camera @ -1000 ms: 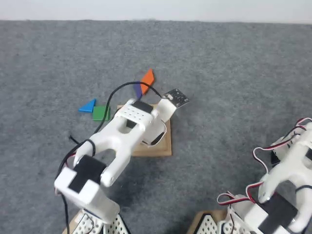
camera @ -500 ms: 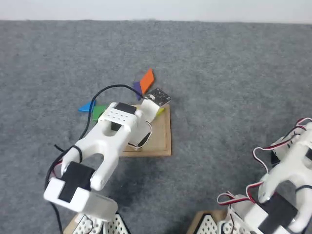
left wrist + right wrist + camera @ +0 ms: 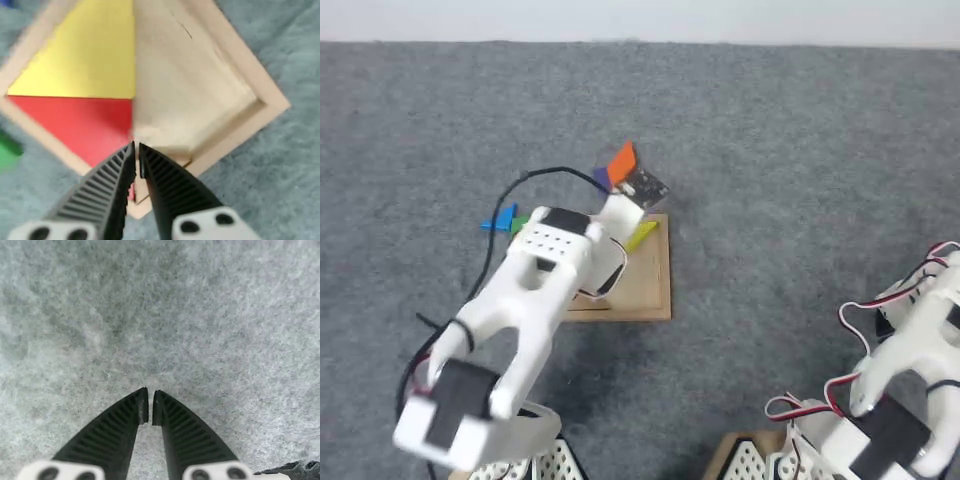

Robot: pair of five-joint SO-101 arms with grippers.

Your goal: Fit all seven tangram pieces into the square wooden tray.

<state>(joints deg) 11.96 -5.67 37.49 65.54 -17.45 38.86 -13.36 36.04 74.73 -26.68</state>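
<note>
Left gripper (image 3: pixel 136 146), jaws together, empty, above tray (image 3: pixel 274 105) holding yellow piece (image 3: pixel 90 55), red piece (image 3: pixel 75 125); next, probably fetch green piece at tray's left.

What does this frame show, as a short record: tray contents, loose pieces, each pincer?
tray: wooden tray on grey carpet
in tray: yellow triangle, red triangle, edge to edge
loose on carpet: orange piece, purple piece, blue piece, green piece
left pincer: shut, empty, above tray
right pincer: shut, empty, above carpet

Matt, pale wooden tray (image 3: pixel 215 85) beneath the left gripper (image 3: pixel 136 146) of ribbed black plastic; rough grey cloth carpet (image 3: pixel 292 170) around.
</note>
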